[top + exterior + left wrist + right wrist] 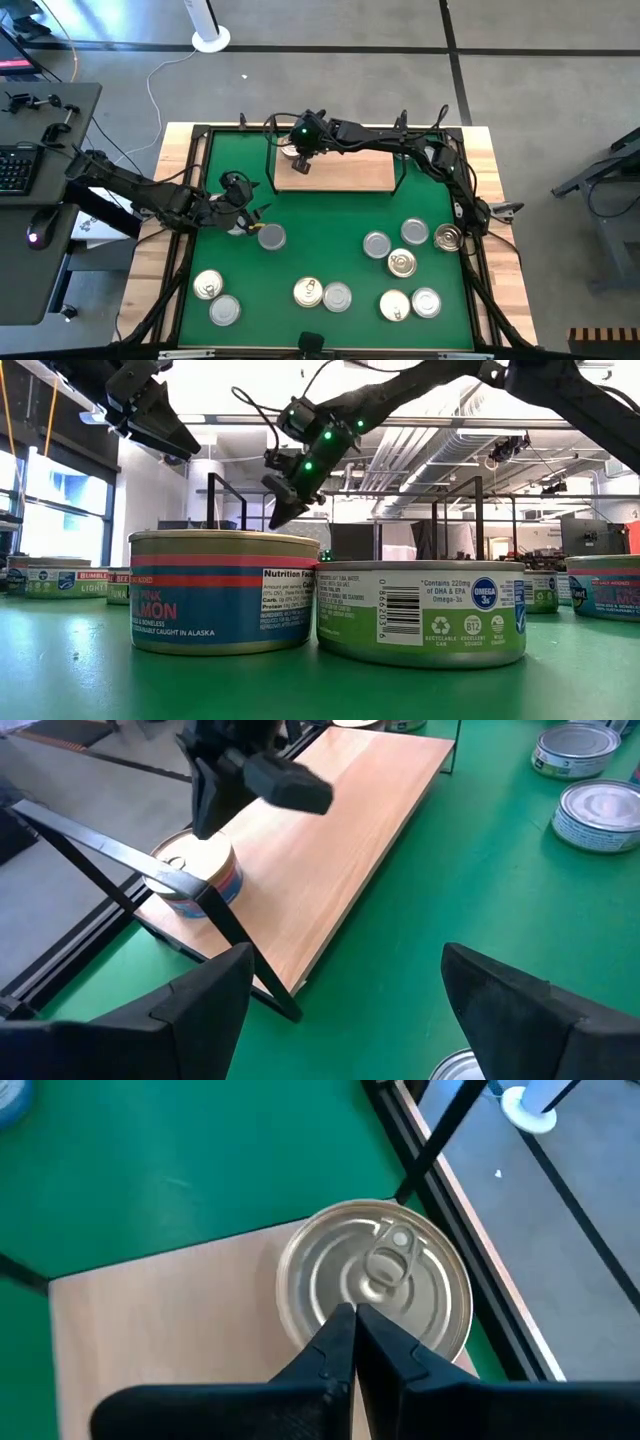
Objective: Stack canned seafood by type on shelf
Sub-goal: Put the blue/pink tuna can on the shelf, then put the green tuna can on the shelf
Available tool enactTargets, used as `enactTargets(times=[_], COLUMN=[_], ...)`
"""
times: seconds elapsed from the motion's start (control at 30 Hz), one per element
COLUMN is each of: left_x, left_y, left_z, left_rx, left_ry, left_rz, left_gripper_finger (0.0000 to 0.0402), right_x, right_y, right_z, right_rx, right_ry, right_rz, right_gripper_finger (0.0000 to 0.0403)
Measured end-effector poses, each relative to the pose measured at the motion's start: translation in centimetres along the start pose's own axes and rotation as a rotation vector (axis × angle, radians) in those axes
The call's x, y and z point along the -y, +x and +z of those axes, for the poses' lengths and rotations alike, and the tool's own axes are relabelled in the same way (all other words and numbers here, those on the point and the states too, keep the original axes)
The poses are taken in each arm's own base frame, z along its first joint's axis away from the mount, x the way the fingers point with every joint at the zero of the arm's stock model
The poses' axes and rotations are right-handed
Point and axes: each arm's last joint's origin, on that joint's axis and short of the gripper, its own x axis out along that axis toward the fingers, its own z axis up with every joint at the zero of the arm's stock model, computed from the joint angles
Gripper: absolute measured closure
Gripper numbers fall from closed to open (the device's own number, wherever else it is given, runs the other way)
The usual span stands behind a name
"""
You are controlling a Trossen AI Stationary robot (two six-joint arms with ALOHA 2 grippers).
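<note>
The shelf (345, 172) is a tan board with black uprights, lying at the green mat's far side. One gold-lidded pull-tab can (375, 1285) stands on its left end (195, 875). My right gripper (355, 1335) is shut and hangs right over this can's lid (298, 160). My left gripper (348, 960) is open above the mat near the left edge (250, 215), facing the shelf. A silver-lidded can (270, 237) rests on the mat beside it. In the left wrist view, a can rim (462, 1067) shows under the fingers. My right gripper points down with shut fingers (335, 1342) over the can's lid (330, 1295), on the side away from the pull tab. I cannot tell whether the tips touch the lid. The can stands flat on the shelf's left end.
Several more cans lie scattered on the mat's near half, at left (207, 285), middle (322, 294) and right (402, 263). In the low view a salmon can (225, 590) and a green-labelled can (420, 610) stand side by side. The rest of the shelf board (340, 830) is bare.
</note>
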Motion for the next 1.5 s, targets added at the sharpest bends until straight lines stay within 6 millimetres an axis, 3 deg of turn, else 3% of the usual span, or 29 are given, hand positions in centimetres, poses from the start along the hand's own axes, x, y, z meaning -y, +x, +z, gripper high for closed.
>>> enactTargets(times=[0.3, 1.03, 1.13, 1.3, 1.4, 1.5], left_x=[0.0, 0.0, 0.0, 0.0, 0.1, 0.3], left_y=[0.0, 0.0, 0.0, 0.0, -0.1, -0.3], left_z=[0.0, 0.0, 0.0, 0.0, 0.0, -0.2], left_rx=[0.000, 0.000, 0.000, 0.000, -0.001, 0.000], left_ry=[0.000, -0.004, -0.004, -0.003, -0.001, 0.008], left_rz=[0.000, 0.000, 0.000, -0.002, -0.008, -0.016], left_gripper_finger=[0.0092, 0.0092, 0.0092, 0.0092, 0.0092, 0.0092], right_x=[1.2, 0.8, 0.8, 1.1, 1.2, 0.8], right_y=[2.4, 2.0, 1.2, -1.3, -3.7, -7.4], right_z=[-1.1, -0.8, -0.5, 1.0, 1.9, 3.0], right_rx=[0.008, 0.007, 0.022, 0.082, 0.102, 0.115], right_ry=[0.045, 0.038, 0.037, 0.014, -0.013, -0.049], right_rz=[0.030, 0.039, 0.057, 0.055, 0.053, 0.055], right_gripper_finger=[0.0401, 0.0399, 0.0378, 0.0297, 0.0255, 0.0242])
